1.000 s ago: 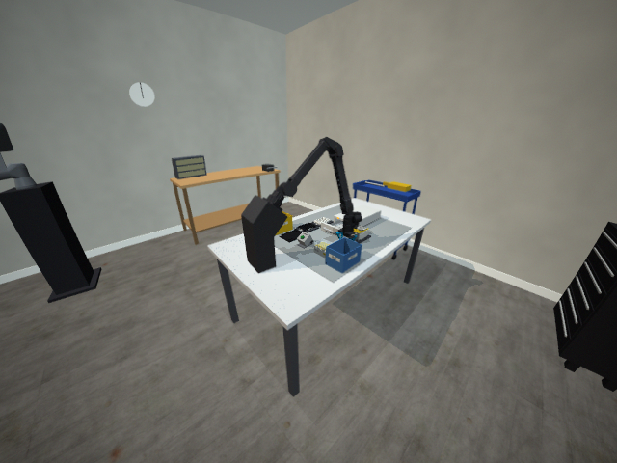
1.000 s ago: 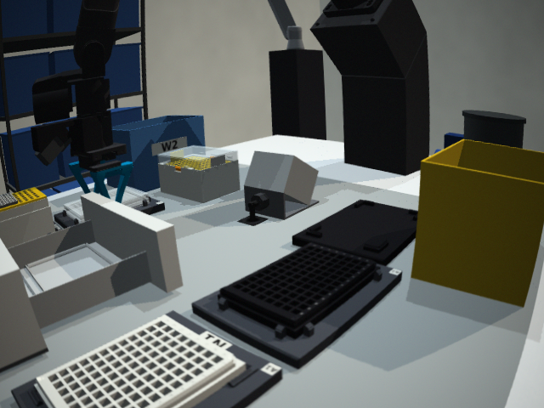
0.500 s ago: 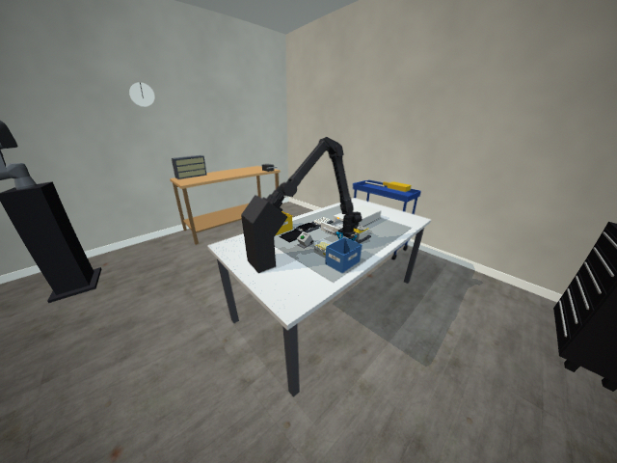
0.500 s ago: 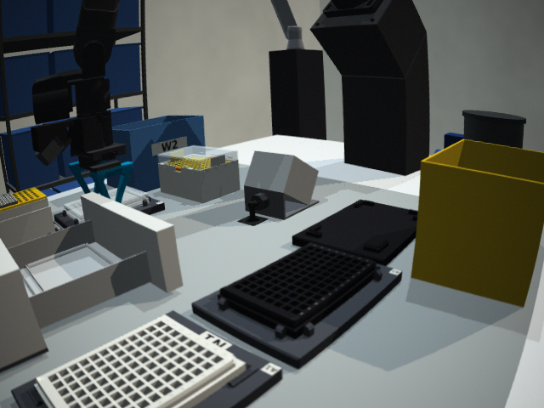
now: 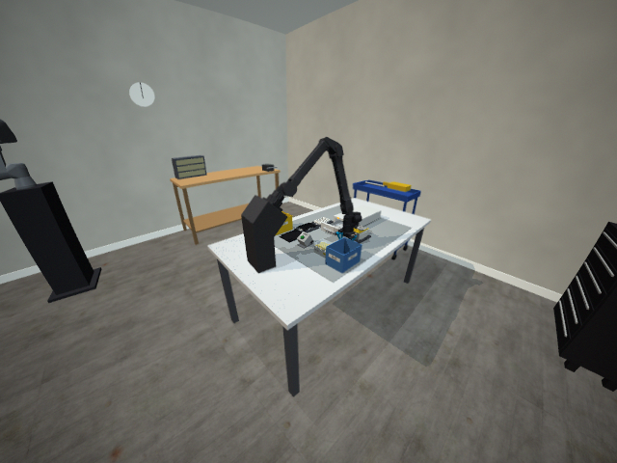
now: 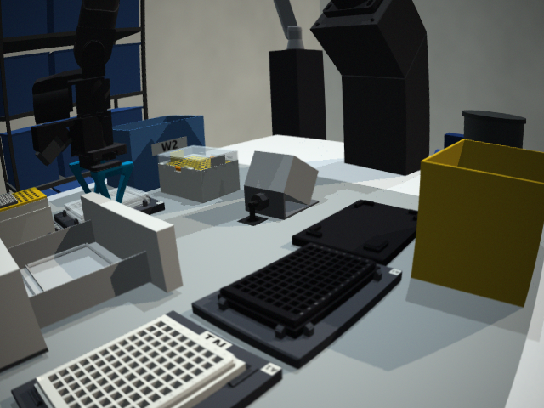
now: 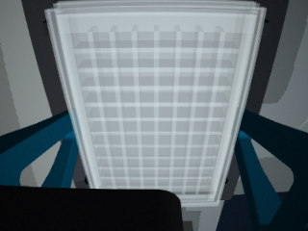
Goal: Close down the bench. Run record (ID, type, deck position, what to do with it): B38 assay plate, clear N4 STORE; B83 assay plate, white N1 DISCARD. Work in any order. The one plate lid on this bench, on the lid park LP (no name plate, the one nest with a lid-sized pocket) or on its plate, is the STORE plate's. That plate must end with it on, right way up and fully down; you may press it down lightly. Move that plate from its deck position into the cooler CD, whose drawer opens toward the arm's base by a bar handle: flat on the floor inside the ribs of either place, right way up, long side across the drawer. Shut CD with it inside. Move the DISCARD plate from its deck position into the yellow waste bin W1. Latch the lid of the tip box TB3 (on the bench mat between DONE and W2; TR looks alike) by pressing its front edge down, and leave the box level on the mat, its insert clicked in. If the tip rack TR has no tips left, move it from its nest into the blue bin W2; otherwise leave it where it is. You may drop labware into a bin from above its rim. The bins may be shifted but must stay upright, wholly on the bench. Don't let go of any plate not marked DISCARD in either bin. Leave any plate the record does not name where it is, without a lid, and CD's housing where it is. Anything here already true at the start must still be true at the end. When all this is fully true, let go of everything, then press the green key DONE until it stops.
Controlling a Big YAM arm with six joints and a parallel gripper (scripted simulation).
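Note:
My gripper [image 6: 103, 188] has teal fingers and is shut on the long sides of the clear assay plate [image 7: 157, 99]. The plate carries its clear lid and sits at its dark nest [image 6: 132, 201], behind the drawer's front panel. I cannot tell whether it rests on the nest or is just off it. The cooler CD's drawer [image 6: 70, 268] stands open, its floor bare. The lid park [image 6: 355, 228] is empty. The white plate [image 6: 140, 369] lies on its nest at the near left. The tip box TB3 [image 6: 197, 172] stands by the blue bin W2 [image 6: 162, 142]. The yellow bin W1 [image 6: 478, 219] stands at the right.
A black plate [image 6: 298, 285] lies on a nest in the middle. The tip rack TR [image 6: 21, 197] with a yellow insert stands at the far left. The grey DONE key housing [image 6: 280, 183] sits to the right of TB3. The arm's black base [image 6: 382, 87] rises behind.

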